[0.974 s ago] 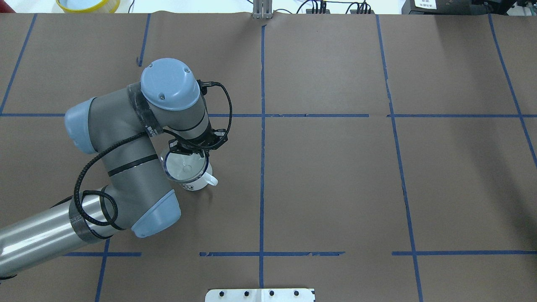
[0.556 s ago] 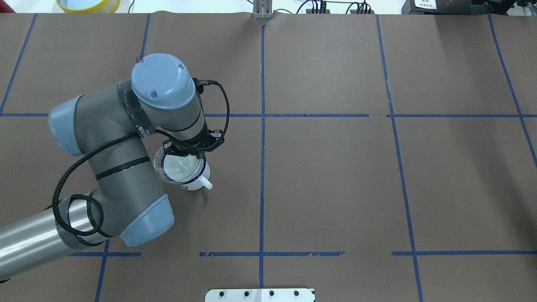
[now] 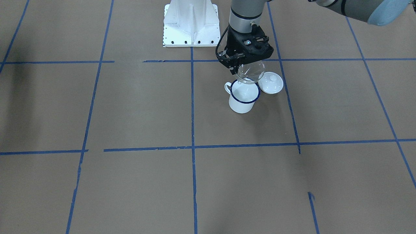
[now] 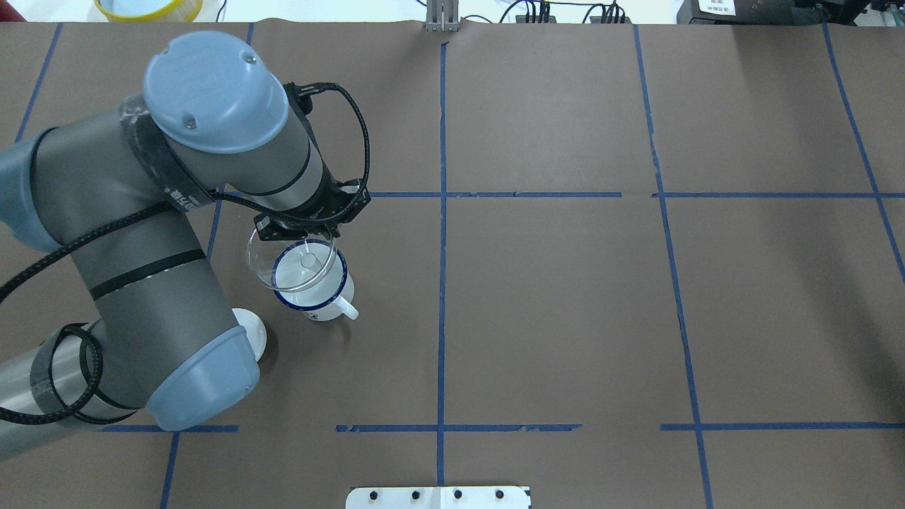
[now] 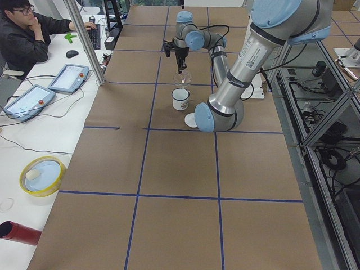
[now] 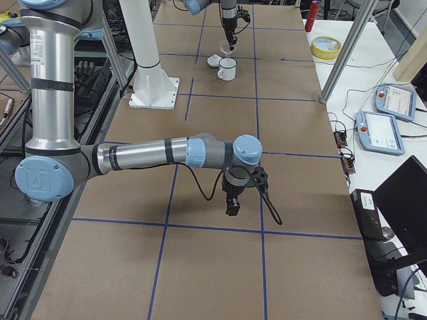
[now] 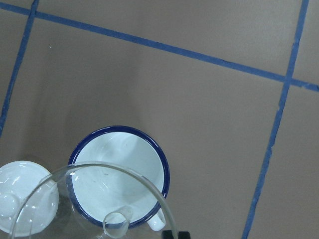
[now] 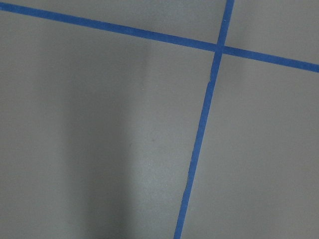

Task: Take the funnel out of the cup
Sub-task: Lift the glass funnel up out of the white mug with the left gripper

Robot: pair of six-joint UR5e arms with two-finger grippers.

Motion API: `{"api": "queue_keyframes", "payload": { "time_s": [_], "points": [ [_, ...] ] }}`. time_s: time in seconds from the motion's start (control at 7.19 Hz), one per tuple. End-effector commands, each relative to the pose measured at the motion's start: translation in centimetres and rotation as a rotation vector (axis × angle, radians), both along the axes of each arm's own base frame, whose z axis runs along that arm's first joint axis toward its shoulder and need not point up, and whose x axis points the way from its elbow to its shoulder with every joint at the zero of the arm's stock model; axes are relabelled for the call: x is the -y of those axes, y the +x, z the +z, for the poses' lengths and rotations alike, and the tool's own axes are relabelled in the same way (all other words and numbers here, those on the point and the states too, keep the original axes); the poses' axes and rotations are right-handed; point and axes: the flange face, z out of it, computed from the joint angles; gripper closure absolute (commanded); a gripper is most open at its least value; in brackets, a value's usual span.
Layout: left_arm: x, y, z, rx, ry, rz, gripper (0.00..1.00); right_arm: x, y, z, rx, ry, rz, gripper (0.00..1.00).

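My left gripper (image 4: 300, 230) is shut on the rim of the clear funnel (image 4: 267, 263) and holds it in the air just above the cup (image 4: 324, 302). The cup is a white enamel mug with a dark blue rim, standing upright on the table. In the front-facing view the gripper (image 3: 242, 66) holds the funnel (image 3: 251, 72) over the cup (image 3: 242, 102). The left wrist view shows the funnel's rim (image 7: 149, 186) and its spout over the cup's mouth (image 7: 119, 169). My right gripper (image 6: 231, 208) hangs low over the table far away; I cannot tell whether it is open.
A white domed lid with a knob (image 3: 271, 83) lies beside the cup, partly under my left arm's elbow (image 4: 251, 332). A yellow bowl (image 4: 148, 7) sits past the far left table edge. The robot's white base plate (image 3: 191, 24) stands behind.
My left arm has risen, lifting the funnel up out of the cup. The cup has stayed on the table. The lid has come into view.
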Motion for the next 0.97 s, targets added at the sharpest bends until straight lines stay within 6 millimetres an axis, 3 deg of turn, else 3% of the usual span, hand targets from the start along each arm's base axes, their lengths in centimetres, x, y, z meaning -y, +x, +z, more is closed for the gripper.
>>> {"api": "queue_keyframes", "payload": {
  "time_s": [0.0,0.28,0.56,0.83],
  "points": [
    [6.9,-1.4,1.3,-0.104,-0.034,-0.347,1.00,0.0,0.0,0.0,0.000,0.000,0.000,0.00],
    [14.1,1.8,6.3,-0.224,-0.005,-0.684,1.00,0.0,0.0,0.0,0.000,-0.001,0.001,0.00],
    [19.0,4.7,12.9,-0.324,-0.033,-0.952,1.00,0.0,0.0,0.0,0.000,0.000,0.000,0.00],
    [22.7,8.5,15.4,-0.343,-0.031,-1.026,1.00,0.0,0.0,0.0,0.000,0.000,0.000,0.00]
  ]
}}
